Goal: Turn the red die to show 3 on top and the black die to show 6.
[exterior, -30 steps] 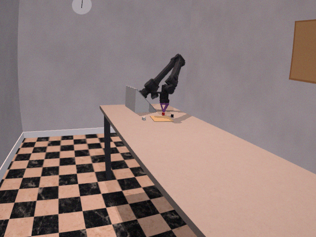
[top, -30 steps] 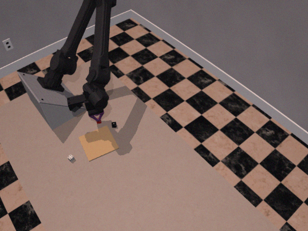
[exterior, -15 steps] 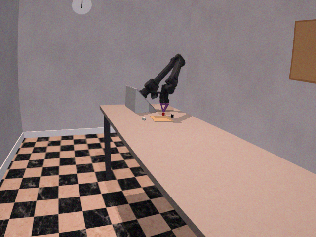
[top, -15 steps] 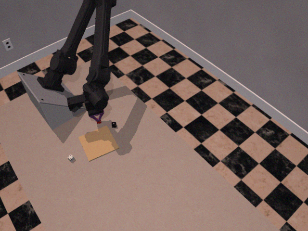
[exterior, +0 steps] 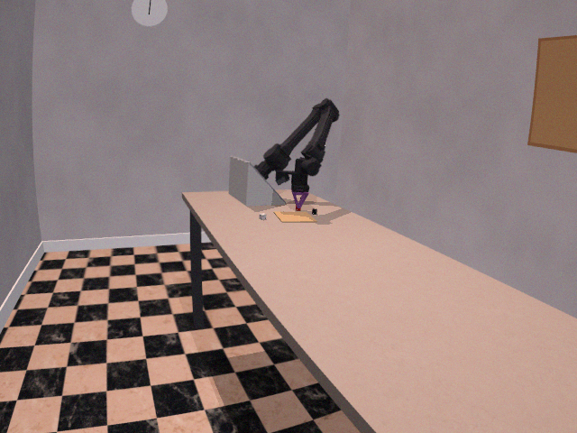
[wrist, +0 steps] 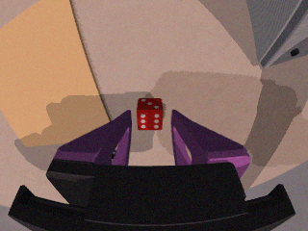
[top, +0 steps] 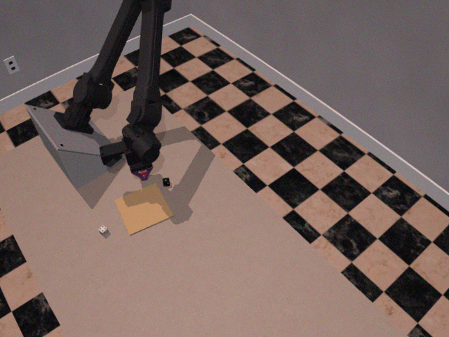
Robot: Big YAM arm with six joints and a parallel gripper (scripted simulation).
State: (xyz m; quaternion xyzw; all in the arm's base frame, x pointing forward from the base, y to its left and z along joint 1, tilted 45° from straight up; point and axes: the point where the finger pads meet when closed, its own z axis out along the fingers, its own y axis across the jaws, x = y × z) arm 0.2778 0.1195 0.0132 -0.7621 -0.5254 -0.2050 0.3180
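The jaws stand partly apart, grasping nothing; the red die point(top: 143, 173) point(exterior: 297, 208) point(wrist: 149, 114) (a cube, no long axis) lies centred ahead, between the fingertip lines.

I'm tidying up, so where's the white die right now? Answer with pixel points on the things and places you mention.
In the top view, the white die point(top: 103, 229) point(exterior: 262, 216) sits on the table, left of the mat point(top: 148, 213) point(exterior: 297, 217).

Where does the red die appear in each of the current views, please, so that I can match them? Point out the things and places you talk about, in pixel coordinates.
Top: the red die point(top: 144, 174), left of centre, below the arm's claw point(top: 144, 178).
Exterior: just right of centre point(exterior: 297, 208), at the claw's tips.
Wrist: centre point(wrist: 149, 115), between the purple fingers.
Shared landmark: the yellow-orange mat point(top: 146, 213) point(exterior: 296, 217) point(wrist: 43, 63).
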